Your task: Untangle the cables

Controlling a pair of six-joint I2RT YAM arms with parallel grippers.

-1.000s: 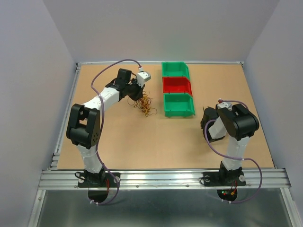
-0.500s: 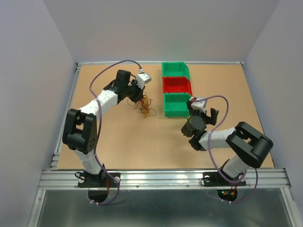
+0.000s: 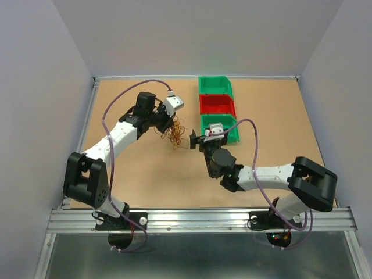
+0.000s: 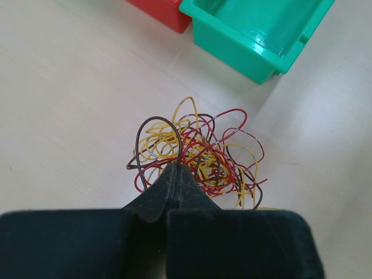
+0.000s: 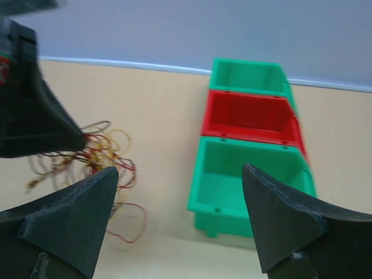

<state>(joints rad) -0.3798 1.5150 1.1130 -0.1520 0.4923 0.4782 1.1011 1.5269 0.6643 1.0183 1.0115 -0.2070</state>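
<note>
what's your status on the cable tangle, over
Left gripper shut on the cables, one tangle. Right gripper open, facing it, not touching. Nearest green bin beside the tangle, apart; nothing between.

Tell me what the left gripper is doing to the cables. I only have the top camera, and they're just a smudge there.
Observer: On the left wrist camera the left gripper is shut, its tips pinching a few strands at the near edge of the cables.
Operator: Give me the colours.
Observer: Red, yellow and dark brown loops, all knotted into one clump.
Operator: Check the right gripper.
Observer: On its own camera the right gripper is wide open and holds nothing. The cables show ahead to its left, and the nearest green bin is ahead, slightly to its right.
</note>
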